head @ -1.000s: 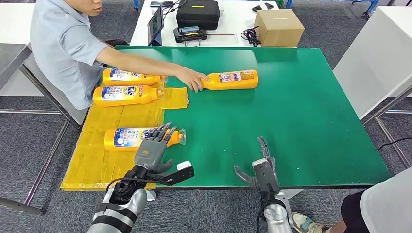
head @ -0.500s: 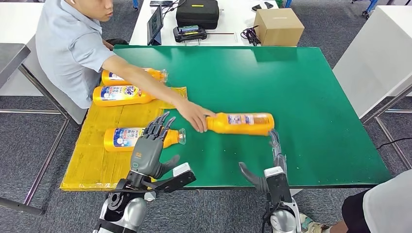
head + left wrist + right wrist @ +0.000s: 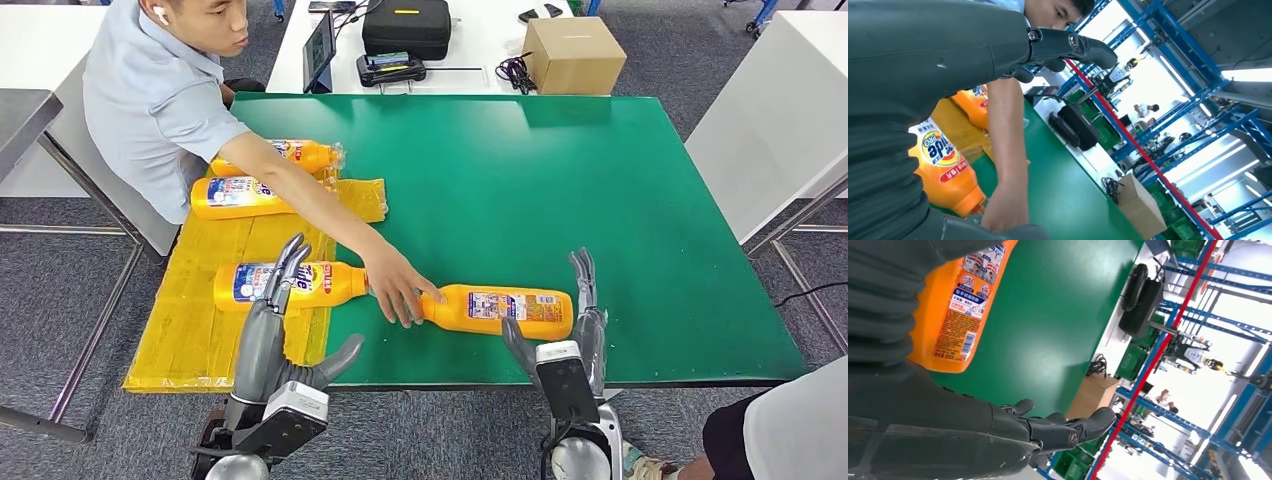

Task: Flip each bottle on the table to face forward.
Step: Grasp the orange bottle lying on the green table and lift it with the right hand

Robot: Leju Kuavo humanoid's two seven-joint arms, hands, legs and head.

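From above, a person's hand (image 3: pixel 396 290) is resting on the neck of an orange bottle (image 3: pixel 497 310) lying near the front edge of the green worktop (image 3: pixel 620 200), its long axis running side to side, cap toward the left. The right hand (image 3: pixel 572 320) is standing just right of the bottle's base end, fingers straight and spread, gripping nothing; it looks clearly the nearer one for the turn. The left hand (image 3: pixel 272 320) is hovering with fingers apart, empty, over a second bottle (image 3: pixel 290 284) on the yellow sheet (image 3: pixel 190 340) by the left edge. Two more bottles (image 3: pixel 240 195) are lying farther back.

At the left wrist, a glossy orange bottle (image 3: pixel 945 172) with a printed label is showing beside the person's forearm (image 3: pixel 1007 150).

At the right wrist, smooth orange plastic with a small-print back label (image 3: pixel 965 295) is lying close beside the dark fingers (image 3: pixel 1063 427), which are stretched out straight.
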